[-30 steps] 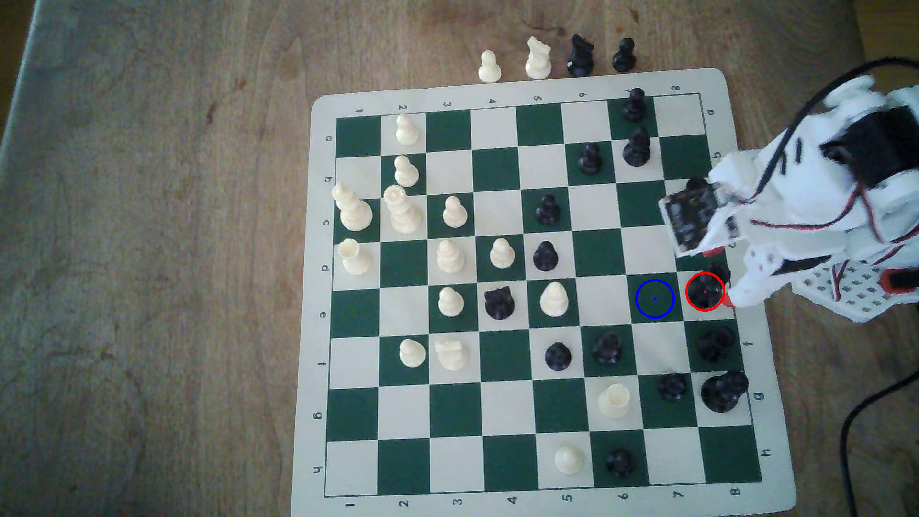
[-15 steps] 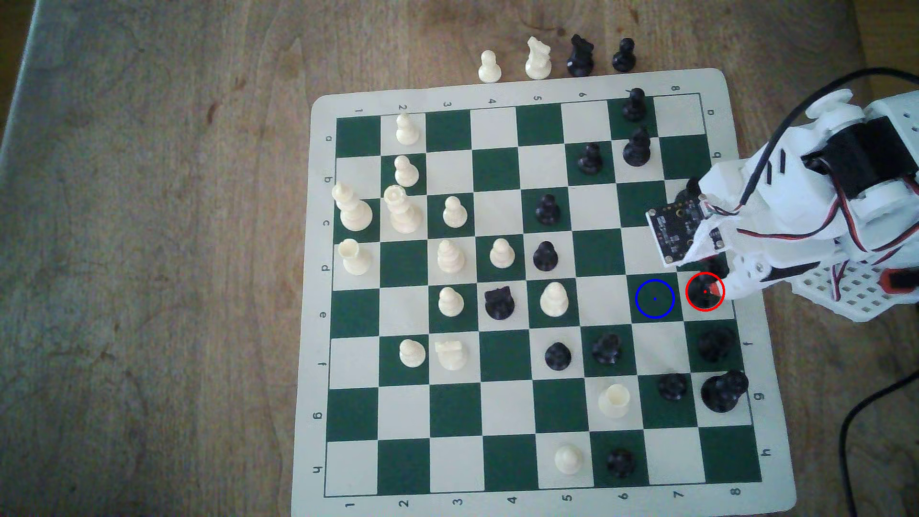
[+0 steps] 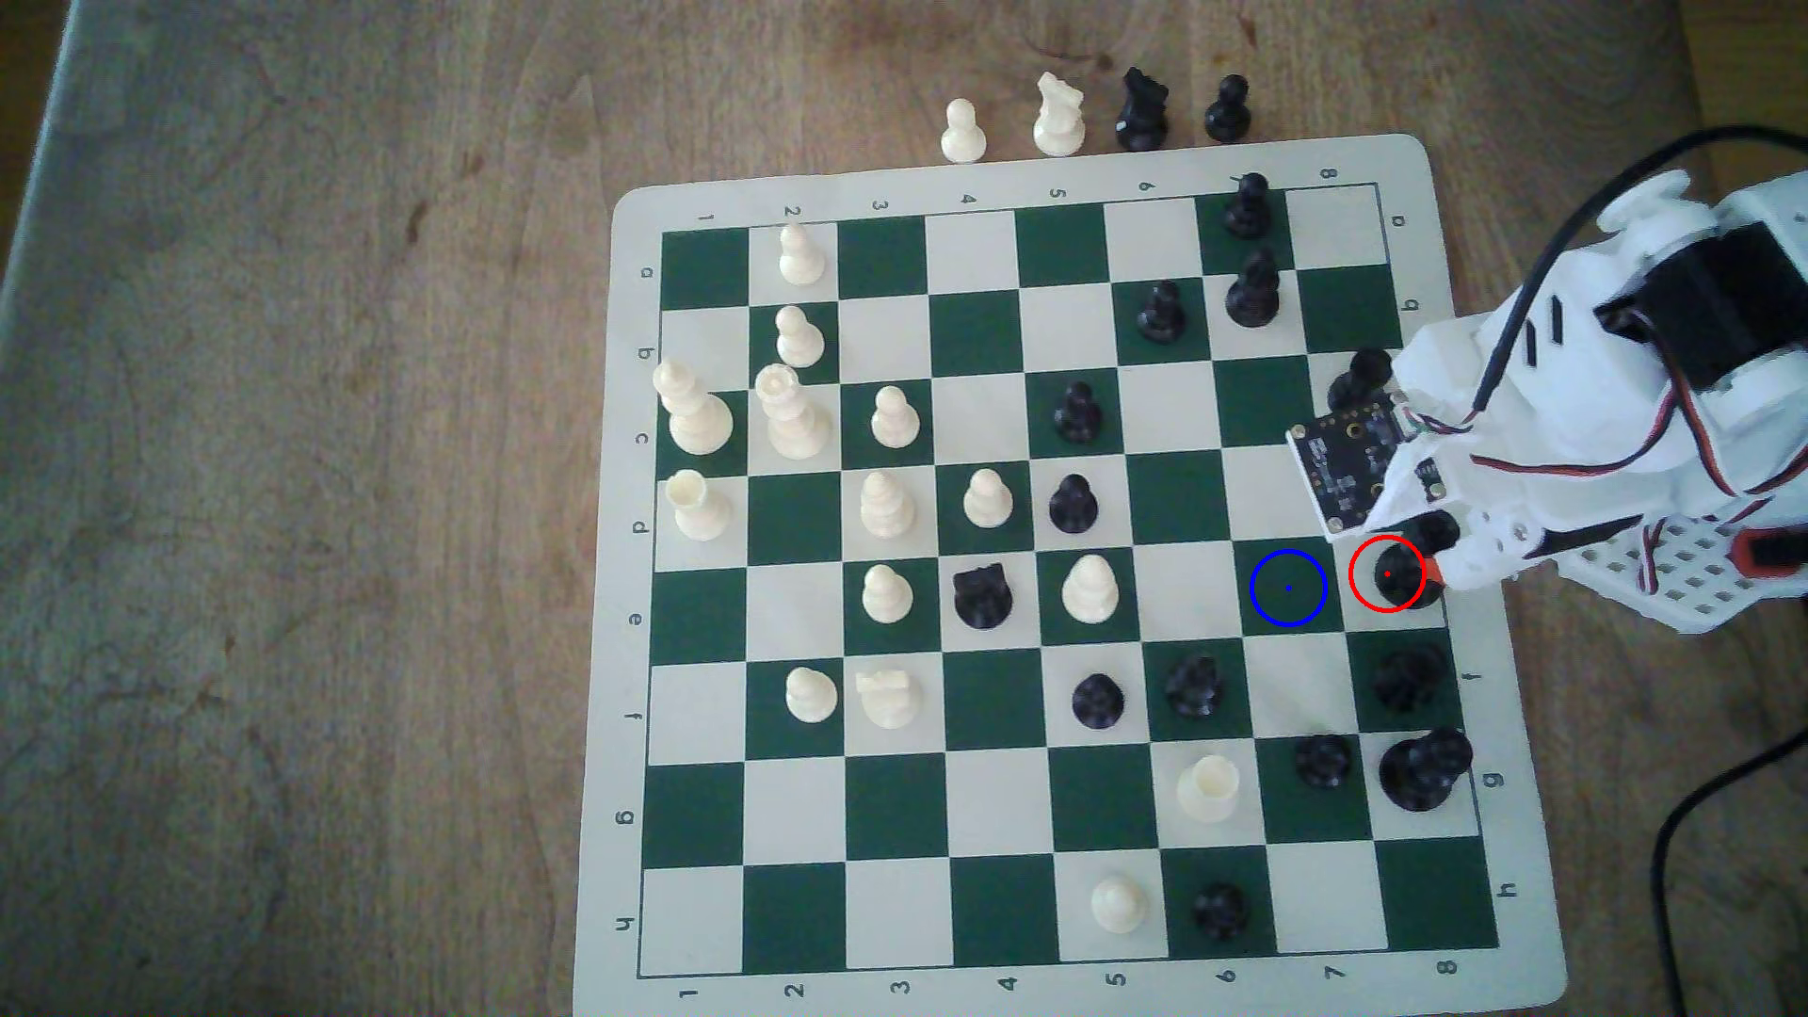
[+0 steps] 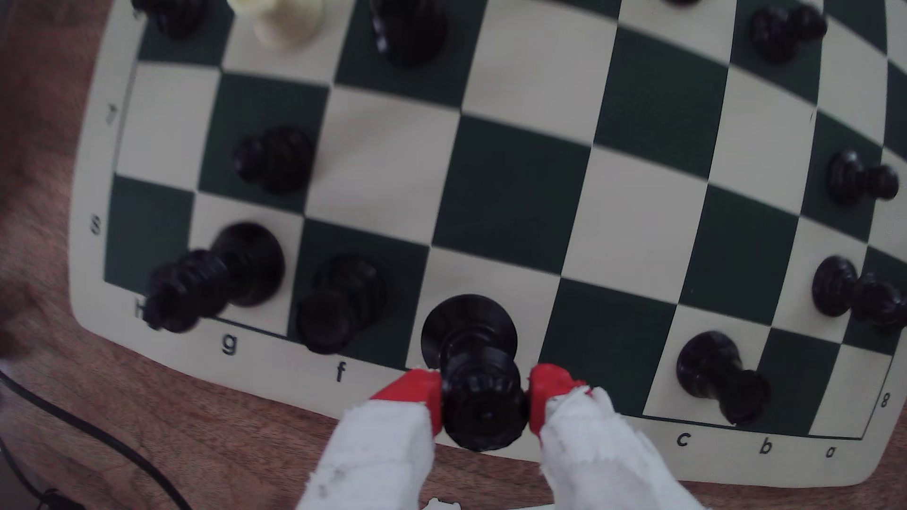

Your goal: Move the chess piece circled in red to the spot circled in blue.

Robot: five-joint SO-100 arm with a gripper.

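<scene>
Red-tipped end effector (image 4: 485, 392) grips the black chess piece (image 4: 478, 387) by its head; blue-ringed green square (image 3: 1288, 588) lies just beside.

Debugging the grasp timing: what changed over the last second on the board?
The pincer swung in around the head of the tall glossy black chess piece on the red-ringed cream square; its red fingertips now sit against both sides, apparently clamped. The piece itself has shifted slightly toward the board's edge. The blue-ringed dark green square remains vacant, and the other pieces are unchanged.
</scene>
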